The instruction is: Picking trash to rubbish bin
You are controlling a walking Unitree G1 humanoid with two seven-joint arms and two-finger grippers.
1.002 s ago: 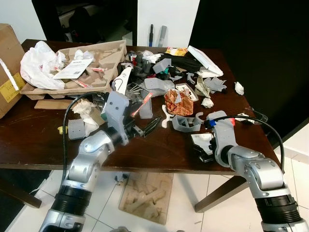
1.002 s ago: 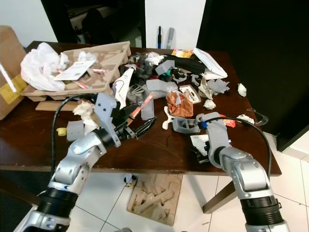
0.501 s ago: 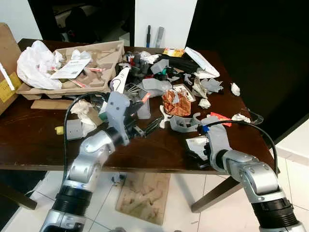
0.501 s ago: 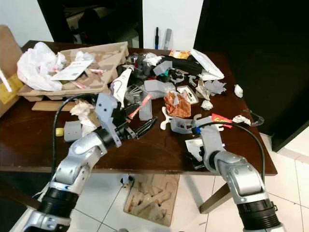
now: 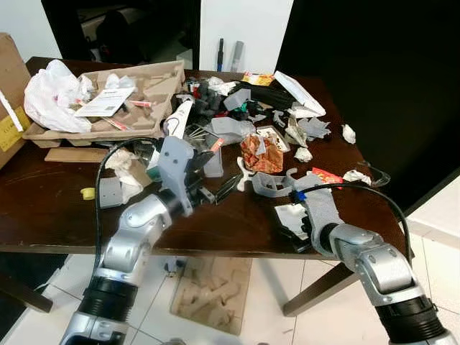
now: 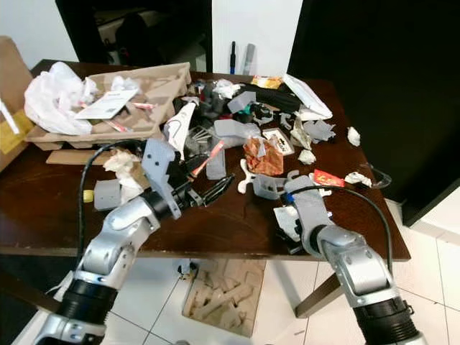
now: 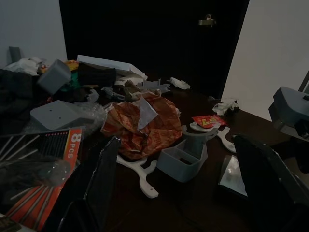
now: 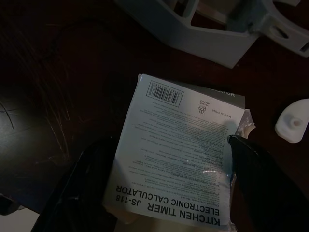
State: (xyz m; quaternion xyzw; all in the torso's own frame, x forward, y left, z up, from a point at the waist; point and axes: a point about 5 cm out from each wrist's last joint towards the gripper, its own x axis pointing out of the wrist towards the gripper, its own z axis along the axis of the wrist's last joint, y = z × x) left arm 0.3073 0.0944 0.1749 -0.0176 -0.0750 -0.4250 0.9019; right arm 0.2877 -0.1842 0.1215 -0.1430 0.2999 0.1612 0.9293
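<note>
The step in hand looks like picking up the kitchen-timer box [image 8: 186, 164], a white printed package lying flat on the dark table [image 5: 57, 215] close to its near edge, at about 5 o'clock from the crumpled orange wrapper [image 5: 263, 152]. The right tool [image 8: 174, 193] hangs just over it with its two black fingers spread open, one to each side of the box, gripping nothing. To do this well, I judge the fingers should drop until they touch the table, then close slowly so the box is gripped by its sides between them rather than sliding away; the grey plastic bracket [image 8: 203, 24] just beyond the box should be kept out of the pinch. The left tool [image 5: 219, 188] hovers over the table at about 9 o'clock from the box, its fingers open and empty, pointing toward the wrapper and a red pack of nails [image 7: 46, 174].
</note>
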